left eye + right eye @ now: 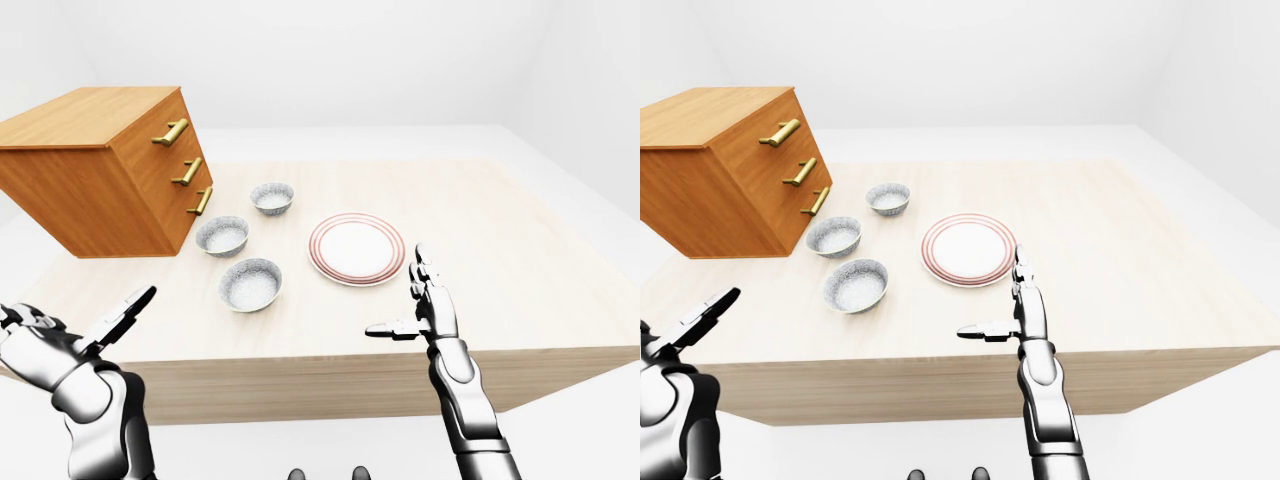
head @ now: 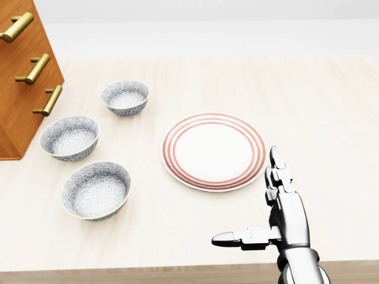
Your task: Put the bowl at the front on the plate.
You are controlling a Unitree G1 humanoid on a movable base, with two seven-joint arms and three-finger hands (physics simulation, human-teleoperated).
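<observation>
The left edge clips the drawer chest (image 2: 15,118) in head view and left hand (image 1: 675,345) in right-eye view.

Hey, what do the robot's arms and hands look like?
Both arms are glossy silver-white metal with dark gaps at the joints. The right hand and left hand have slim, segmented fingers with rounded tips. The forearms are chunky jointed cylinders. No cables, markings or sleeves show.
</observation>
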